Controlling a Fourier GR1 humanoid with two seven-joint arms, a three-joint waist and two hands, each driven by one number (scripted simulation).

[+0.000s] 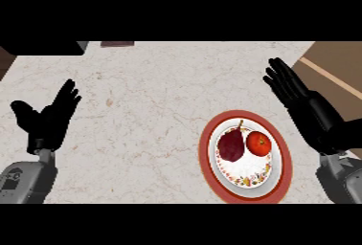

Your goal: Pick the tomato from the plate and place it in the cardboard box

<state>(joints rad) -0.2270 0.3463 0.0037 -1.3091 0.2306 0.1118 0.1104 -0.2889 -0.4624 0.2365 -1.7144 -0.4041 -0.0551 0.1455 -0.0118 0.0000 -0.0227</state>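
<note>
A red tomato [259, 143] lies on the right half of a white plate with a red rim [210, 162], low and right of centre on the counter. Touching it on the left is a dark red fruit with a stem [231, 145]. The cardboard box [338, 62] shows at the top right corner, partly cut off by the view's edge. My right hand [308, 107] is open with straight fingers, just right of the plate and in front of the box, holding nothing. My left hand [48, 119] rests open at the far left, fingers up.
The counter is pale marble. A dark object [42, 48] sits at the top left edge, and a small dark brown item [117, 44] lies at the back edge.
</note>
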